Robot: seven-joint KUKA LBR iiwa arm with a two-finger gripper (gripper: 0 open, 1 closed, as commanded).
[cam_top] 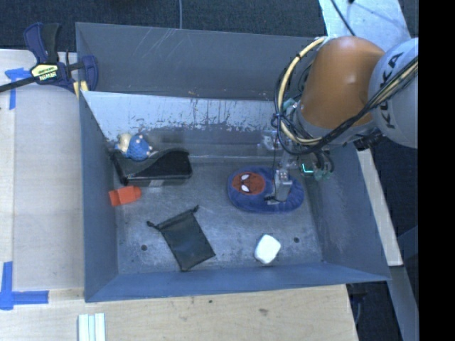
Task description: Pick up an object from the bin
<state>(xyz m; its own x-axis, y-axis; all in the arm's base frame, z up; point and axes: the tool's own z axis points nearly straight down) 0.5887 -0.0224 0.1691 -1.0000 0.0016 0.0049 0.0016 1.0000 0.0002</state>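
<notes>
Grey metal bin (213, 69): your gripper (279, 190) is down on the right edge of the blue round toy with a red spider face (252, 187), right of centre. Jaws apart or together, can't tell. Black pouch (186, 240) and white lump (268, 249) lie near the front.

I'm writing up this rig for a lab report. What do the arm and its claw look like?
The arm is pale grey with dark lettering on its side. A rounded orange-brown cover caps the wrist, with black and yellowish cables looped around it. Below it is a slim grey metal claw, with a small teal light beside it.
</notes>
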